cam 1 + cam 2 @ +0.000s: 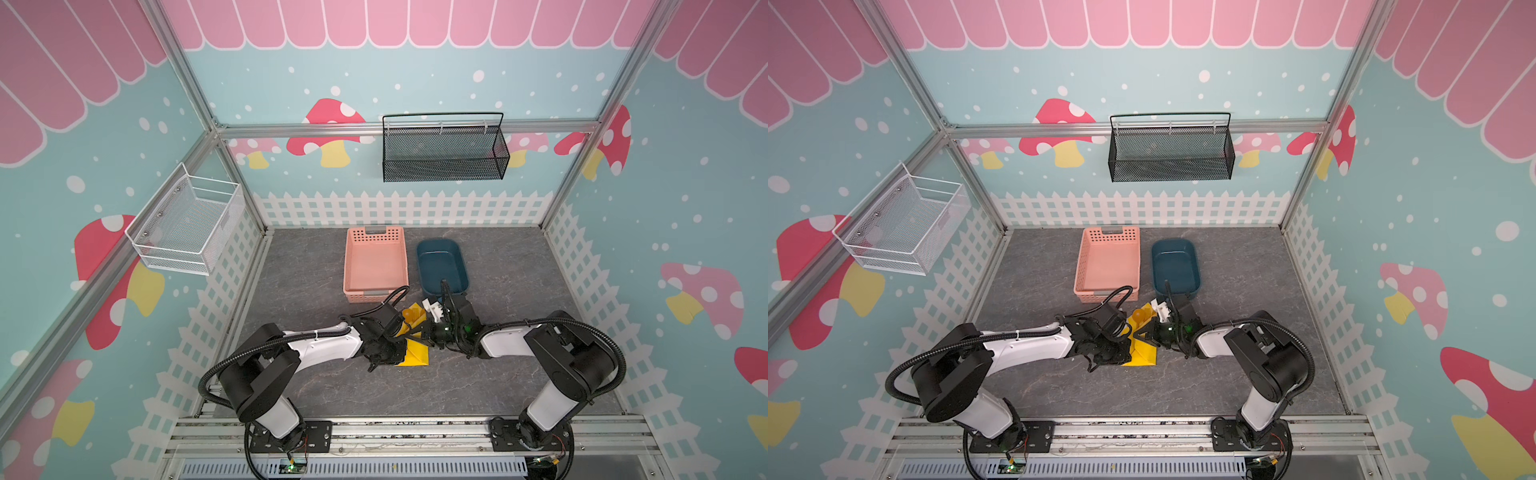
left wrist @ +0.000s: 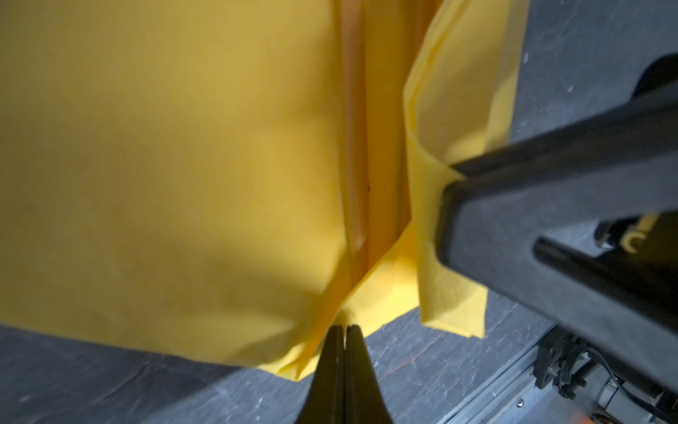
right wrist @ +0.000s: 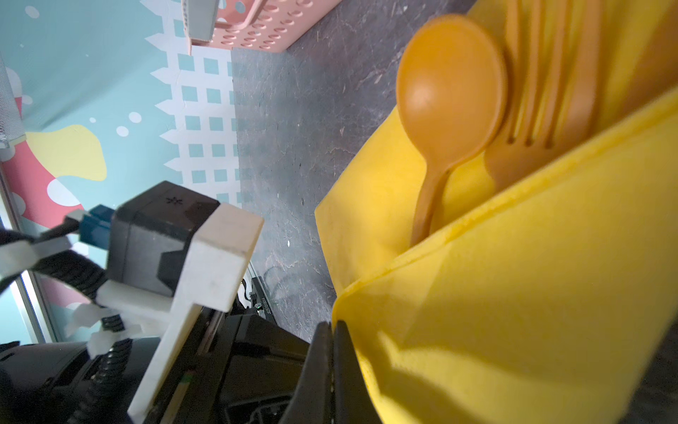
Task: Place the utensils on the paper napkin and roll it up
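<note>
The yellow paper napkin [image 1: 417, 355] lies mid-table, folded up over the utensils, and shows in both top views [image 1: 1145, 354]. My left gripper [image 2: 345, 327] is shut on its near edge. Coming from the other side, my right gripper [image 3: 334, 325] is shut on a raised fold. The right gripper's fingers [image 2: 488, 183] pinch that fold in the left wrist view. In the right wrist view an orange spoon [image 3: 451, 91] and fork [image 3: 528, 124] stick out of the fold. An orange handle [image 2: 354, 147] lies in the crease. I cannot make out the stick for certain.
A pink basket [image 1: 376, 259] and a dark blue tub [image 1: 442, 266] stand just behind the napkin. A black mesh basket [image 1: 444, 153] hangs on the back wall and a white wire basket [image 1: 187, 224] on the left wall.
</note>
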